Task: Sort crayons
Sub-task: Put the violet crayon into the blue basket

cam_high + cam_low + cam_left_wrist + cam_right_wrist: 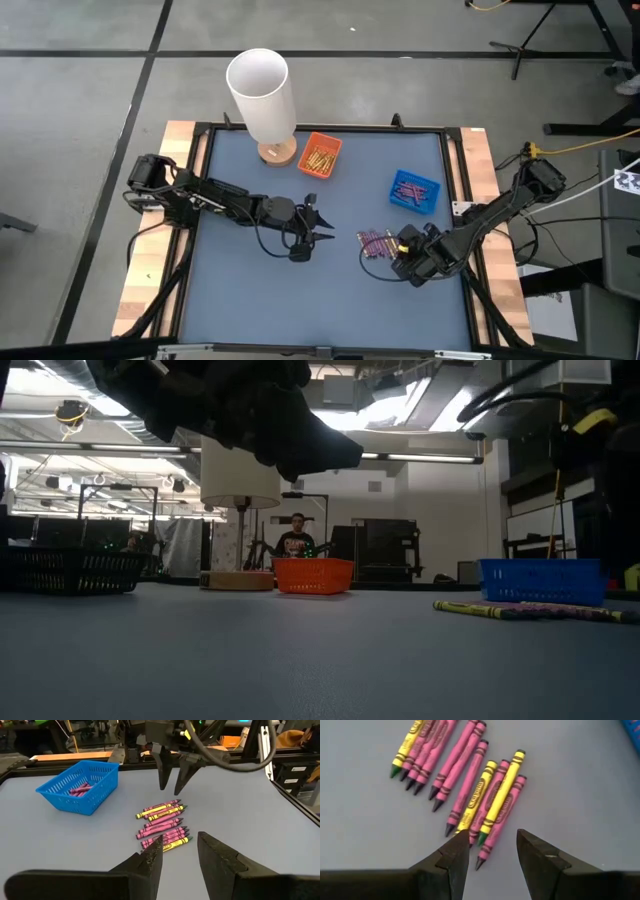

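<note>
On the blue-grey counter (250, 290), a loose cluster of thin pink-purple and yellow wax crayons (377, 241) lies just beside the right gripper (397, 252). In the right wrist view the crayons (470, 785) lie side by side in 2 rough groups, and the right gripper's (492, 851) dark fingers (452, 857) stand apart, released, with nothing between them, hovering directly over the nearest crayon tips.

The left gripper (318, 232) sits near the middle of the counter, well apart from the pile, its fingers (150, 860) also spread and holding nothing.

A small blue plastic mesh basket (414, 191) near the right arm contains several pink-purple crayons (80, 789). A small orange plastic basket (320, 155) holds yellow-gold ones, beside a tall white cylindrical lamp on a round wooden base (264, 100).
</note>
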{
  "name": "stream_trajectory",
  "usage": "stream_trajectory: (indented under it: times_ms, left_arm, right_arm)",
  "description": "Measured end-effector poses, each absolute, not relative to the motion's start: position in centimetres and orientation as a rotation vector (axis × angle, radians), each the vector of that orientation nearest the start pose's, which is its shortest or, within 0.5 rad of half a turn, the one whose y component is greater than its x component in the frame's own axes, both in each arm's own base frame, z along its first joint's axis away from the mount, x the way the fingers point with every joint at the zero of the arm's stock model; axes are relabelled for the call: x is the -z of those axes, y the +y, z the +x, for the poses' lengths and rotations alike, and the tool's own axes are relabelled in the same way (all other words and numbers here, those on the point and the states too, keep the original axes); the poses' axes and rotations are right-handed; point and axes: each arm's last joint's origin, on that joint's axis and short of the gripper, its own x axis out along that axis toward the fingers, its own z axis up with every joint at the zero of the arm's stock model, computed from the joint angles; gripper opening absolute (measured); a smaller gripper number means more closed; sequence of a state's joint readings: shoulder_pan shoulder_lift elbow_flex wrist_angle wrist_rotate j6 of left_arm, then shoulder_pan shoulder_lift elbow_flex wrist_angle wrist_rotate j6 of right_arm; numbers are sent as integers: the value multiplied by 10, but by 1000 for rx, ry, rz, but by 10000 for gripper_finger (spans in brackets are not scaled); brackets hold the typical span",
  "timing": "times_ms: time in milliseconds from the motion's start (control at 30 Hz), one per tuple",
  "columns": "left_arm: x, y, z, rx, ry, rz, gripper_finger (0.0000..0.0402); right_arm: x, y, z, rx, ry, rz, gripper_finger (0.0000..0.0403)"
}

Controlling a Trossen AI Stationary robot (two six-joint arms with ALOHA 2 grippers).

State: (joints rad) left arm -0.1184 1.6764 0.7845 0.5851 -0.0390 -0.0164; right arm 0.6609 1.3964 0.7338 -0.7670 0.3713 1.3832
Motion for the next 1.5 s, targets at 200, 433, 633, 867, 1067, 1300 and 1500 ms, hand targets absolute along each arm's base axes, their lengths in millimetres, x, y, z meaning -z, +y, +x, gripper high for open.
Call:
stream_trajectory:
  times_ms: [200, 433, 633, 867, 1067, 1300, 1500]
  left_arm:
    - [-184, -39, 338, 76, 306, 8, 107]
    - [-184, -39, 338, 76, 307, 7, 107]
    - [-184, -39, 338, 77, 307, 6, 107]
    - [-184, -39, 338, 77, 307, 5, 107]
    - [-184, -40, 338, 77, 307, 2, 107]
    - [-184, -40, 338, 77, 307, 1, 107]
    - [-184, -40, 338, 77, 307, 1, 107]
  right_arm:
    - [-161, 122, 177, 621, 1057, 470, 163]
    - [-152, 120, 174, 621, 1047, 470, 163]
    - [-151, 119, 173, 630, 1045, 458, 163]
    - [-148, 118, 173, 649, 1033, 429, 163]
    - [-137, 120, 175, 675, 1070, 390, 163]
    - [-129, 122, 177, 690, 1086, 368, 163]
    - [-125, 123, 179, 694, 1081, 361, 163]
